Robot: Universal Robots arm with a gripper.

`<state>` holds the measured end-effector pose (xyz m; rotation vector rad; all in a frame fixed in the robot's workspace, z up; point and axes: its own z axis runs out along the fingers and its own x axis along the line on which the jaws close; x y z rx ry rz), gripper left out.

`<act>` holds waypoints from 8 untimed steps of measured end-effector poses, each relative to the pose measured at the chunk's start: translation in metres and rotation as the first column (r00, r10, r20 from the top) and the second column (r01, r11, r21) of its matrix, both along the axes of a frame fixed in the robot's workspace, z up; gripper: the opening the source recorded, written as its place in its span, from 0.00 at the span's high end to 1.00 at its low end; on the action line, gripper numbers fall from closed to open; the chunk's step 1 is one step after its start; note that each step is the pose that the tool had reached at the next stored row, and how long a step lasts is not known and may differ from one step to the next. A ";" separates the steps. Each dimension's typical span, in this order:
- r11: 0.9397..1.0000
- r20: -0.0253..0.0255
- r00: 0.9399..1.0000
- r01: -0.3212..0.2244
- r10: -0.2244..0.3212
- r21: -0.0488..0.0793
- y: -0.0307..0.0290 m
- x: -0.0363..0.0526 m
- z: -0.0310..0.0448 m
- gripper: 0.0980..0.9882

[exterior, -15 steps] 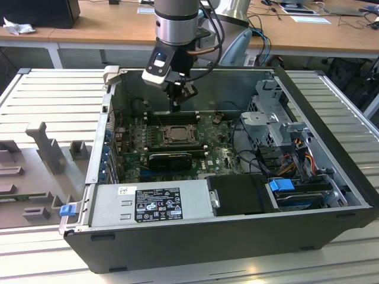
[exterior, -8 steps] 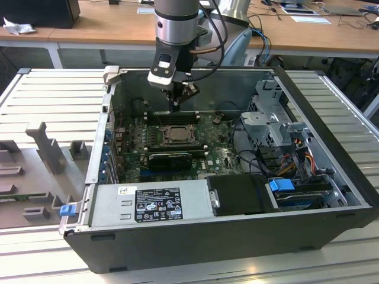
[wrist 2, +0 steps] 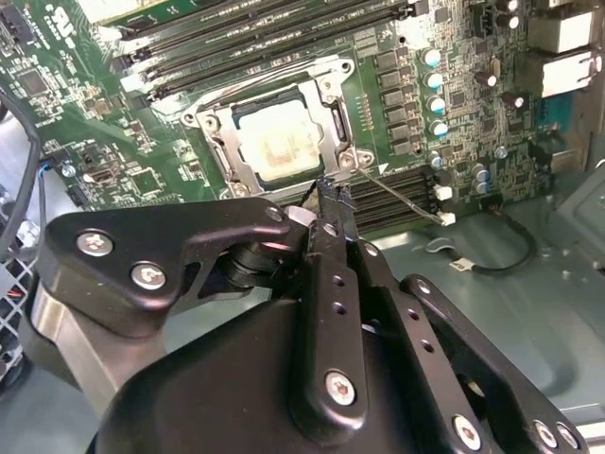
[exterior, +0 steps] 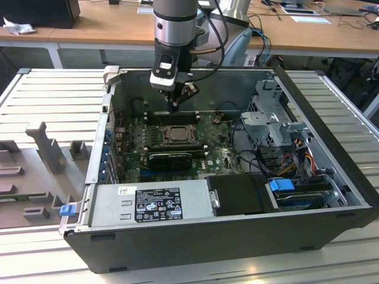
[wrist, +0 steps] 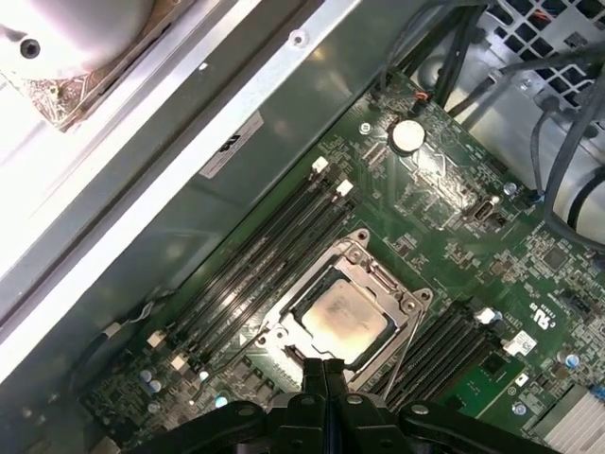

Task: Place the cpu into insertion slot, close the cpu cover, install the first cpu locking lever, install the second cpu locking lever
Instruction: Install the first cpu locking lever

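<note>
The cpu point(wrist 2: 281, 147) lies flat in the insertion slot point(wrist 2: 244, 119) on the green motherboard, its silver top showing. The silver cpu cover point(wrist 2: 335, 115) lies closed as a frame around it. In the first wrist view the cpu point(wrist: 342, 317) and cover point(wrist: 380, 276) sit just beyond my fingertips. A thin wire lever point(wrist: 402, 345) runs along one side of the socket. My gripper point(wrist 2: 331, 189) is shut with nothing between its fingers, its tip close above the socket's corner. In the exterior view the gripper point(exterior: 173, 108) hangs over the far edge of the socket point(exterior: 176, 135).
Long black memory slots point(wrist: 274, 246) flank the socket on both sides. A black graphics card point(exterior: 170, 158) lies just in front of it, and the power supply point(exterior: 151, 202) lies nearer still. A drive cage with cables point(exterior: 278, 127) stands at the exterior view's right. The case wall point(wrist: 189, 161) rises beside the board.
</note>
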<state>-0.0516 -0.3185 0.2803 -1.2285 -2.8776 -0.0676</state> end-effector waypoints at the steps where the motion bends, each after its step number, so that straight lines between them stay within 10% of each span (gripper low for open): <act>1: 1.000 0.000 1.000 -0.010 0.010 0.000 0.0000 0.0000 -0.0001 0.99; 8: 0.996 0.000 0.996 -0.089 0.089 0.000 0.0000 0.0000 -0.0003 0.99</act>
